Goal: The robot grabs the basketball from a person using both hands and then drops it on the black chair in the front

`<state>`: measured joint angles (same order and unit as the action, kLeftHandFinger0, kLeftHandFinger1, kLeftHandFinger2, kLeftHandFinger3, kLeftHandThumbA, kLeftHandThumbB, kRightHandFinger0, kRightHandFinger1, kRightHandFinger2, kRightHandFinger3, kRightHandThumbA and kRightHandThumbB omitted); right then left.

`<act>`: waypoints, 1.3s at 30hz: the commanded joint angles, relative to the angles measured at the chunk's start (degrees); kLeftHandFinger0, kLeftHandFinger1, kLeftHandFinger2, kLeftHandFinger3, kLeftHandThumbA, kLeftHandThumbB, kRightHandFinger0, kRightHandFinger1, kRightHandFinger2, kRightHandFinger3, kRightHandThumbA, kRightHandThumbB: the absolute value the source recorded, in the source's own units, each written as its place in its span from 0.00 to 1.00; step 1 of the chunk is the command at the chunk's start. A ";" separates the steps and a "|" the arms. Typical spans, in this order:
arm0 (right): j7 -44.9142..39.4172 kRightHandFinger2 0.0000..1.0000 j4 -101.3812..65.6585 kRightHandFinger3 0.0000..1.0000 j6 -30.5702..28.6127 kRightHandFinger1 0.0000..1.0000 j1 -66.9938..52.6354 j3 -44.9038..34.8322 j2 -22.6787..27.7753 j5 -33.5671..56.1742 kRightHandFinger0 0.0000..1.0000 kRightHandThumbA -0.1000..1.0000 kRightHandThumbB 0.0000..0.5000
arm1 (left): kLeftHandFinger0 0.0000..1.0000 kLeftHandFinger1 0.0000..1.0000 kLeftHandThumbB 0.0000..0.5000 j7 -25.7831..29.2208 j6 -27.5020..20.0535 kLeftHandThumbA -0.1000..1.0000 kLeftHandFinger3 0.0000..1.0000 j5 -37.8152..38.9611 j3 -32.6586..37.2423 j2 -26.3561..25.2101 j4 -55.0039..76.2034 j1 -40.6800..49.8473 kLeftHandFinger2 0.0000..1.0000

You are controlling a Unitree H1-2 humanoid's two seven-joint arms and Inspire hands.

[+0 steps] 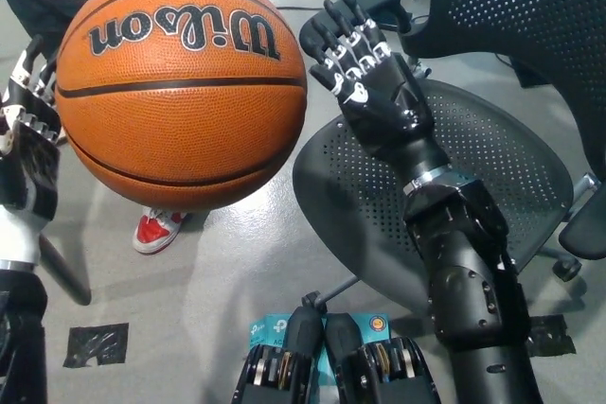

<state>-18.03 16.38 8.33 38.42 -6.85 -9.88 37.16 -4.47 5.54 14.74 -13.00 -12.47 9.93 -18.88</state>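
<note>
Robot hand right [365, 78] open, narrow gap to basketball [180, 87].

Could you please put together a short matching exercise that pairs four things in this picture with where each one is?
Things:
1. basketball
2. left hand
3. right hand
4. red shoe

Places:
A. on the floor below the ball
B. open, above the chair seat, just right of the ball
C. upper left of the picture, between the two hands
D. open, at the picture's left edge, beside the ball

Pairs: 1-C, 2-D, 3-B, 4-A
</note>
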 commanded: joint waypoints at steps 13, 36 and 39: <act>0.27 1.00 -1.01 1.00 -0.27 1.00 0.76 4.41 1.43 -6.30 1.00 1.00 0.90 | 1.00 1.00 0.39 0.15 0.76 1.00 1.00 -0.31 1.24 0.28 3.17 -1.14 1.00; 4.96 1.00 13.59 1.00 -16.06 1.00 3.44 12.92 -6.23 -20.36 1.00 1.00 0.93 | 1.00 1.00 0.36 3.98 -0.72 1.00 1.00 -17.90 11.05 1.47 -0.62 -3.53 1.00; 7.61 1.00 13.54 1.00 -16.42 1.00 3.37 13.30 -8.75 -21.99 1.00 1.00 0.84 | 1.00 1.00 0.42 5.15 0.63 1.00 1.00 -22.26 14.42 2.08 -1.86 -4.36 1.00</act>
<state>-13.80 31.18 -7.03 39.21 3.24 -11.73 20.65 2.03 6.24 4.03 -7.68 -11.78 7.59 -19.10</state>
